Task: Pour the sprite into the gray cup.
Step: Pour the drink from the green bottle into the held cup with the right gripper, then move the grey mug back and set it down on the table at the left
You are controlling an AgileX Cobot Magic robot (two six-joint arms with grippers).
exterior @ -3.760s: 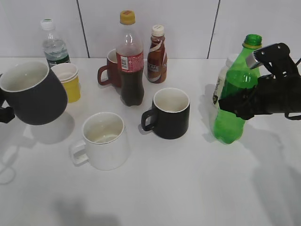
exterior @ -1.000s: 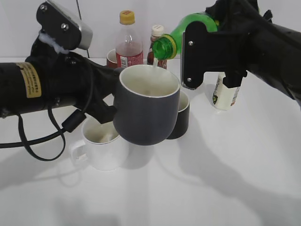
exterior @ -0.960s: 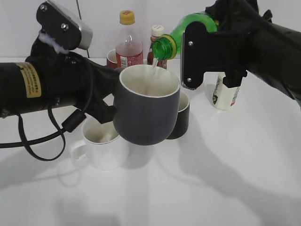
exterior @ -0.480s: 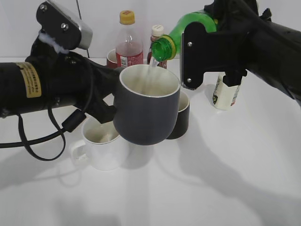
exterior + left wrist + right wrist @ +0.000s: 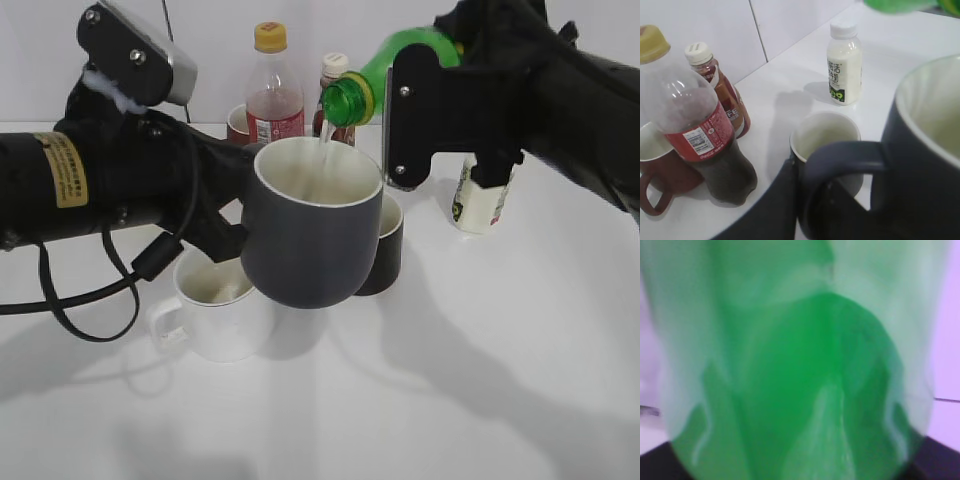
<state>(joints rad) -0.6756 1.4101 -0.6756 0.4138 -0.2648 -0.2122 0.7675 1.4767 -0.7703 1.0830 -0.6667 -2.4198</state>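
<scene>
**Green bottle tipped over my gray cup**

Green plastic shows near the top of the outside view. That is the sprite [image 5: 400,55], held up high by my right fingers [image 5: 440,110], which are closed around its body. The bottle lies almost flat, with its open mouth pointing left and a bit down. A thin stream falls from the mouth into the gray cup [image 5: 312,235]. My left arm holds that cup up in the air, off the counter [image 5: 480,380], above the white mug [image 5: 215,300] and in front of the black mug [image 5: 385,250]. The bottle mouth sits just above the far rim of the cup.

From my left wrist, I see the gray cup [image 5: 900,165] very close, with its handle toward me. My left fingers are hidden here, but I think they grip the cup by the handle side. A bit of the green bottle shows at the top edge.

From my right wrist, I see only blurry green. The bottle is right against the camera.

To keep pouring, I think the mouth must stay over the cup.
</scene>
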